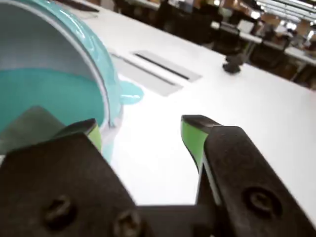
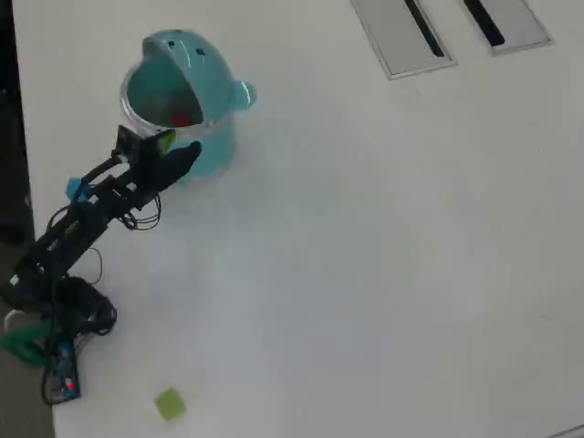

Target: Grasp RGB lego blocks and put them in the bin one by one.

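The teal bin (image 2: 182, 91) stands at the upper left of the overhead view, its domed lid tipped back and its mouth showing. A red lego block (image 2: 182, 119) lies inside it. A yellow-green lego block (image 2: 169, 402) lies on the white table near the bottom edge, far from my gripper. My gripper (image 2: 178, 148) hangs at the bin's near rim. In the wrist view the gripper (image 1: 140, 133) is open, with only bare table between its green pads (image 1: 192, 138). The bin (image 1: 59, 94) fills the left of that view, its side knob (image 1: 129, 93) just beyond the left finger.
Two grey cable hatches (image 2: 401, 36) (image 2: 506, 20) are set into the table at the far side. A small dark object (image 1: 232, 64) sits farther back on the table. The arm's base (image 2: 46, 338) is clamped at the table's left edge.
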Available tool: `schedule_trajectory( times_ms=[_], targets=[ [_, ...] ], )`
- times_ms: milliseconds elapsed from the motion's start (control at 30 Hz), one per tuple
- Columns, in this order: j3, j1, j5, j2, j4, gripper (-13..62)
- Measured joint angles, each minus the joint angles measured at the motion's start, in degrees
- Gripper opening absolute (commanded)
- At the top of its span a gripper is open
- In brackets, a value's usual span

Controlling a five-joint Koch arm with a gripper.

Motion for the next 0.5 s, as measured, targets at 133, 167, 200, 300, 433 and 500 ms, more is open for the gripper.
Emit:
schedule_trajectory(
  times_ms=[133, 167, 200, 300, 433, 500],
  targets=[
    [4.4, 4.2, 0.6, 4.0, 0.0, 30.1],
    [4.9, 5.4, 0.6, 5.0, 0.0, 30.1],
    [5.1, 6.5, 0.6, 5.8, 0.0, 30.1],
    [7.8, 10.5, 0.5, 9.2, -0.1, 30.1],
    [11.2, 16.9, 0.5, 12.8, -0.6, 30.2],
    [14.3, 19.7, 0.6, 14.9, -2.3, 31.2]
  ],
)
